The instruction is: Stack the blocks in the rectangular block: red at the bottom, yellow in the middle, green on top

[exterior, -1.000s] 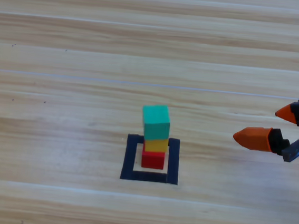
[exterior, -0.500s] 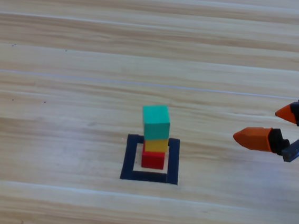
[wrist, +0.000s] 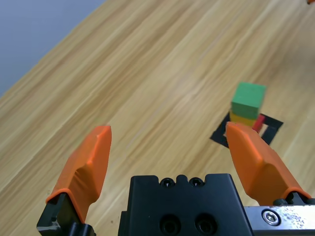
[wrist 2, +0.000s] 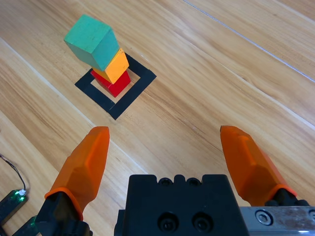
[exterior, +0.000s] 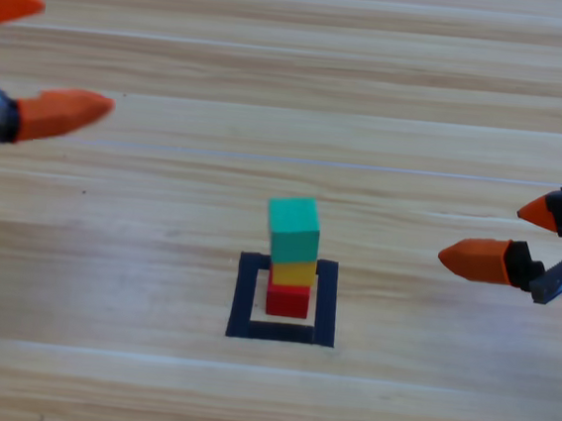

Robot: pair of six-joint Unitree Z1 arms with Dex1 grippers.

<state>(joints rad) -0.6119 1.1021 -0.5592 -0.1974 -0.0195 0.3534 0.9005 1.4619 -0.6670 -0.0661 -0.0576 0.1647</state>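
the stacking looks finished: the small matte red cube (exterior: 287, 300) sits on the wooden worktop (exterior: 108, 254) inside the flat square outline of black tape (exterior: 244, 297), the small matte yellow cube (exterior: 293, 271) rests on top of it, and the small matte teal-green cube (exterior: 293, 228) crowns the column, which stands free with nothing touching it. in the right wrist view the tower leans visually toward the camera's upper left, but each cube sits on the one below, the green one turned a little against the yellow. the left gripper (exterior: 37, 58) hangs at the upper left edge of the high view, well apart from the tower, its two orange jaws spread wide with nothing between them. the right gripper (exterior: 512, 238) waits at the right edge, also well clear, jaws likewise apart and empty. i judge the step in hand to be the retreat after the last placement; what remains calls only for both arms to keep clear of the column, since a brush against the green cube would likely topple it. by count: three cubes, one of each colour; one tape outline; two grippers, four orange jaws in all.
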